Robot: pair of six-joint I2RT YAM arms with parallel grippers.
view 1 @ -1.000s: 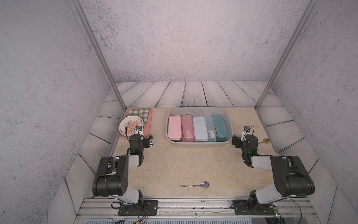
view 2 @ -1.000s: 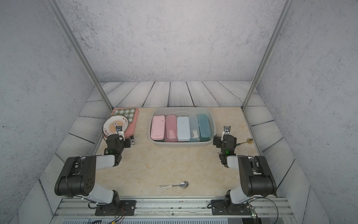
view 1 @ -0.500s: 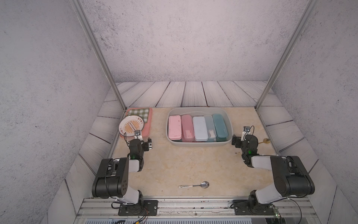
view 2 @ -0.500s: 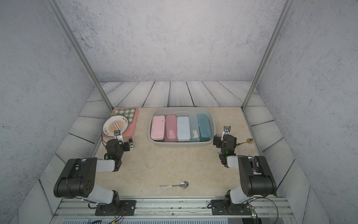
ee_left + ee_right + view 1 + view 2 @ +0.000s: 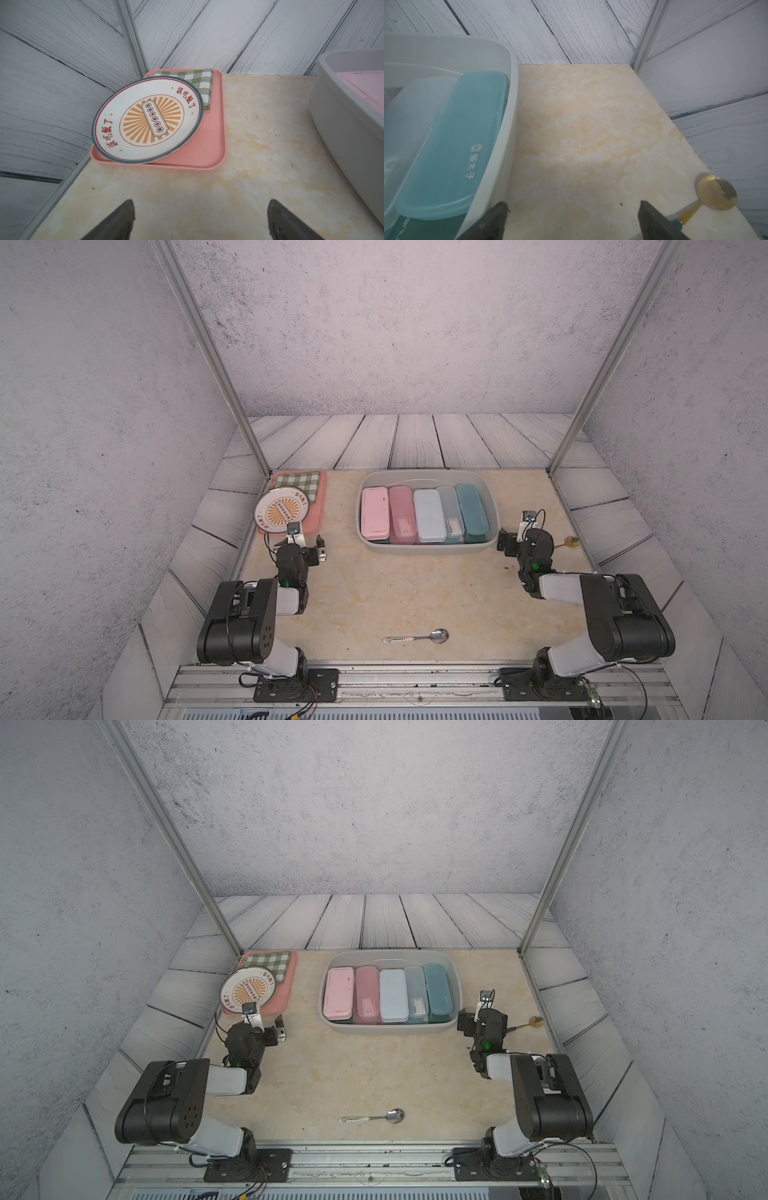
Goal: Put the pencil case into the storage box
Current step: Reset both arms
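Observation:
The storage box (image 5: 428, 549) is a light grey tub at the back middle of the table, seen in both top views. Several pencil cases lie side by side inside it, from a pink one (image 5: 375, 513) to a teal one (image 5: 471, 510). No pencil case lies outside the box. My left gripper (image 5: 298, 546) hovers low to the left of the box, open and empty, facing the pink tray. My right gripper (image 5: 524, 540) sits just off the box's right front corner, also open and empty. The right wrist view shows the teal case (image 5: 452, 145) behind the box wall (image 5: 500, 145).
A pink tray (image 5: 318, 518) at the back left carries a green checked cloth (image 5: 299, 481) and a patterned plate (image 5: 282, 510) leaning over its edge. A silver spoon (image 5: 417, 638) lies near the front middle. A gold spoon (image 5: 571, 542) lies beside the right gripper.
The left gripper has drawn back a little toward the front of the table. The right arm has not moved, and both grippers stay open.

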